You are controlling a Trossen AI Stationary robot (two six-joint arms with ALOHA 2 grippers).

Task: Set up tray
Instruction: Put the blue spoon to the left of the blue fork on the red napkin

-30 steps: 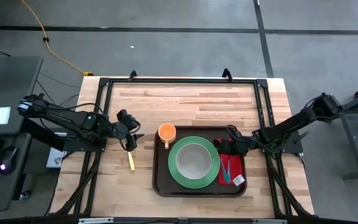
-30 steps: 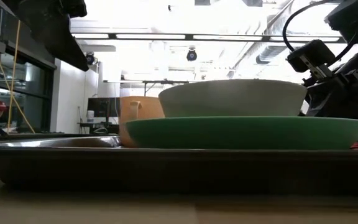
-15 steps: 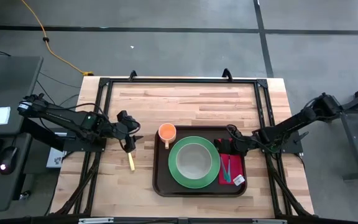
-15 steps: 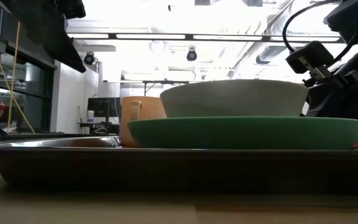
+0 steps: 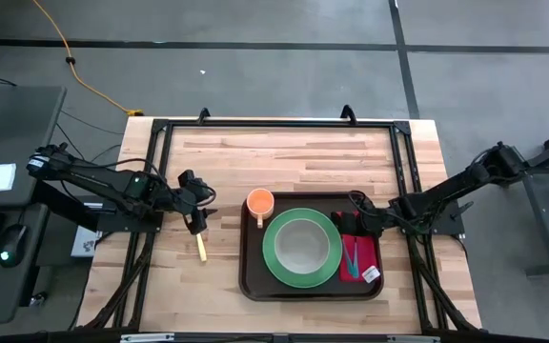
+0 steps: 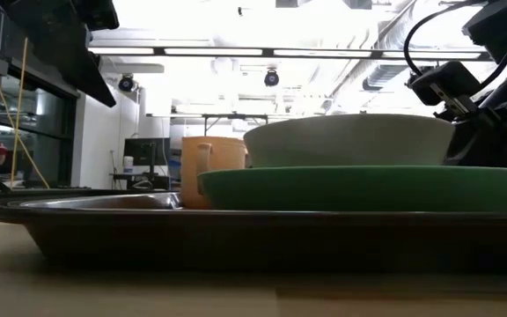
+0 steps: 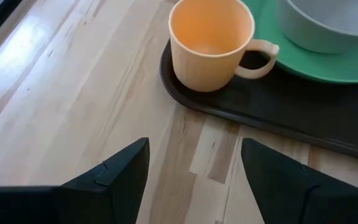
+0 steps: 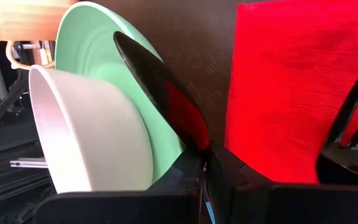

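Note:
The dark-brown tray (image 5: 251, 281) lies on the wooden table. It carries an orange cup (image 5: 259, 202), a green plate (image 5: 276, 265) with a white bowl (image 5: 301, 243) on it, and a red napkin (image 5: 372, 246) with a fork (image 8: 347, 143) on it. My right gripper (image 5: 349, 227) is down over the tray between plate and napkin, shut on a thin, shiny black knife-like piece (image 8: 160, 87). My left gripper (image 7: 194, 168) hangs open above the bare table, left of the cup (image 7: 210, 43), and touches nothing. My right gripper pinches the black knife-like piece between its two fingers at the end nearest them (image 8: 204, 148). It comes slanting down from the table's right side. The piece stands on edge and runs out along the fingers past the plate's rim (image 8: 166, 143). Whether it touches the tray does not show.
A pale yellow stick-like utensil (image 5: 200, 248) lies on the table left of the tray, just near-side of my left gripper. A black metal frame (image 5: 274, 124) rings most of the table. Bare wood lies beyond the tray's far edge.
The tray has slid a little toward the table's right edge, with cup, plate, bowl and napkin riding along in place. My right gripper has drawn back the same way, still shut.

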